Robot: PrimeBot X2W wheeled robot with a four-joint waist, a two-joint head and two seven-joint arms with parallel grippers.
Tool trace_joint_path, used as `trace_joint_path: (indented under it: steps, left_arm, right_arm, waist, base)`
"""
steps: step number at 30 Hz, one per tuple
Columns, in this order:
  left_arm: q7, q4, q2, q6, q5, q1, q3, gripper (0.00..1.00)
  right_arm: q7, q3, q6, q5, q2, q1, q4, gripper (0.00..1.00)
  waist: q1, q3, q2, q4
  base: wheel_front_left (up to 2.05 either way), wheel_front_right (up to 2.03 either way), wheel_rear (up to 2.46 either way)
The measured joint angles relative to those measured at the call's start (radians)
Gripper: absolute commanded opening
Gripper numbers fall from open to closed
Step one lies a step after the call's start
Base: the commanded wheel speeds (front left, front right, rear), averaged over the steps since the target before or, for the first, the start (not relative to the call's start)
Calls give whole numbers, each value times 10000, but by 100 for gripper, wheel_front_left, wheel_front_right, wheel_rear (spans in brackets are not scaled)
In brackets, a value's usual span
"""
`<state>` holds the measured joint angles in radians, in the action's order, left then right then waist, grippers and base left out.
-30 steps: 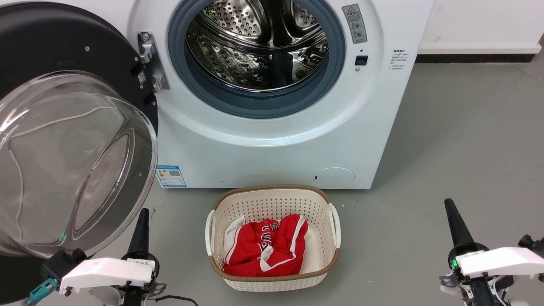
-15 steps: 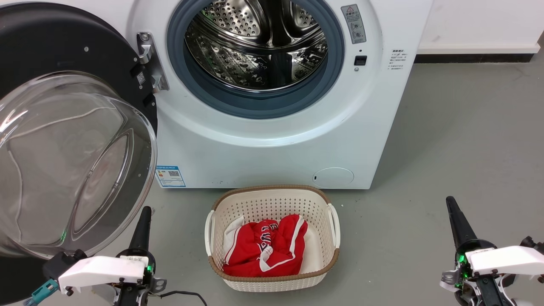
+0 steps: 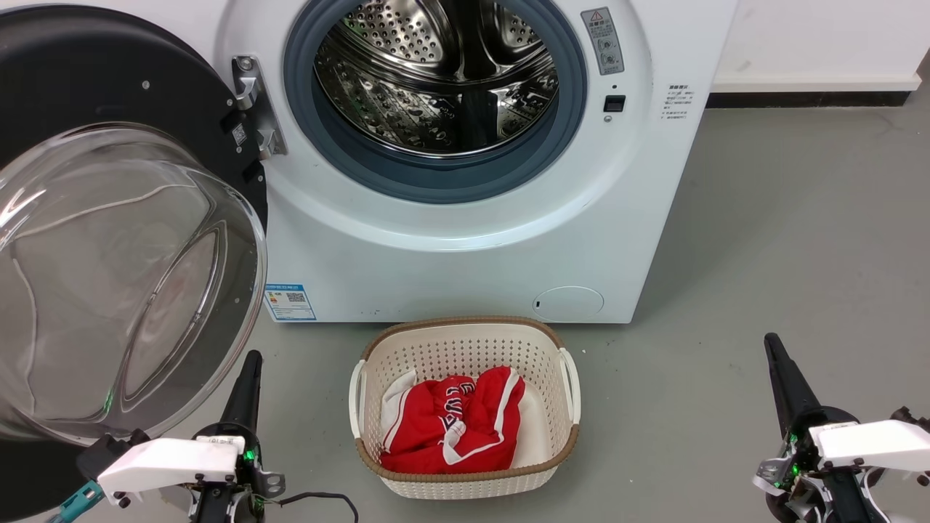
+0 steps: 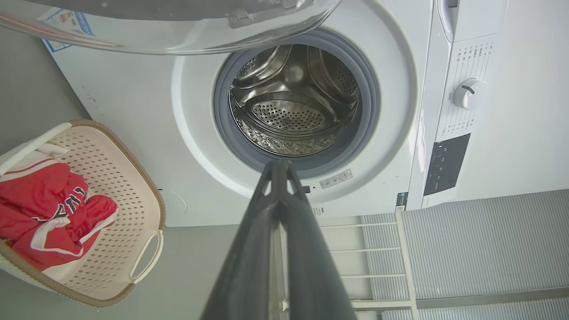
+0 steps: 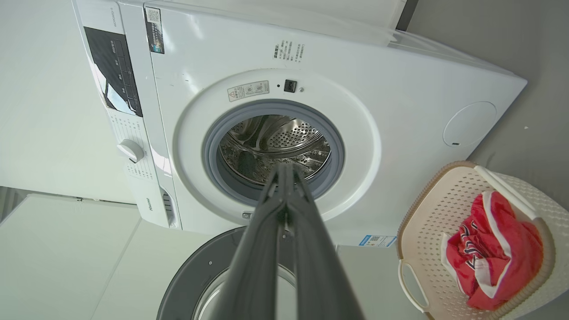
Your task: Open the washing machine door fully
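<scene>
We see the washing machine door point(image 3: 123, 240) swung wide open at the left of the head view. Its black disc reaches the upper left corner and its clear glass bowl bulges toward us down the left edge. It hangs from the metal hinge point(image 3: 251, 109) just left of the opening. The washing machine point(image 3: 450, 254) takes the upper middle of the frame, its steel drum point(image 3: 436, 80) bare inside the grey-blue gasket point(image 3: 436, 187). A blue label point(image 3: 290, 301) sits low on the left of its white front and a small round cover point(image 3: 568, 301) low on the right.

Our left hand point(image 3: 251, 361) is at the lower left, fingers pressed together and pointing up the frame, near the bowl's lower edge but apart from it. Our right hand point(image 3: 772, 345) is at the lower right, fingers likewise pressed together, over the grey floor point(image 3: 763, 240) and well apart from the machine.

At the lower middle a cream perforated basket point(image 3: 465, 321) stands on the floor just before the machine, with a red and white garment point(image 3: 454, 425) lying in it.

In the left wrist view the door's glass runs along the top edge; in the right wrist view its black ring shows at the bottom
</scene>
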<state>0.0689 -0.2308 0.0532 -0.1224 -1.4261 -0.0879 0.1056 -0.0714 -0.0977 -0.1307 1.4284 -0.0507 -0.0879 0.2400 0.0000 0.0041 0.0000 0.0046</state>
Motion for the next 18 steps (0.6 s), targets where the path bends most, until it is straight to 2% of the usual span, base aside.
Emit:
trace_joint_path:
  steps: [18]
  left_arm:
    - [339, -107, -15, -54, -1338, -147, 50, 0]
  right_arm:
    - [-318, -121, 0, 1335, 0, -114, 29, 0]
  waist:
    - [0, -7, 0, -33]
  base:
    - [0, 0, 0]
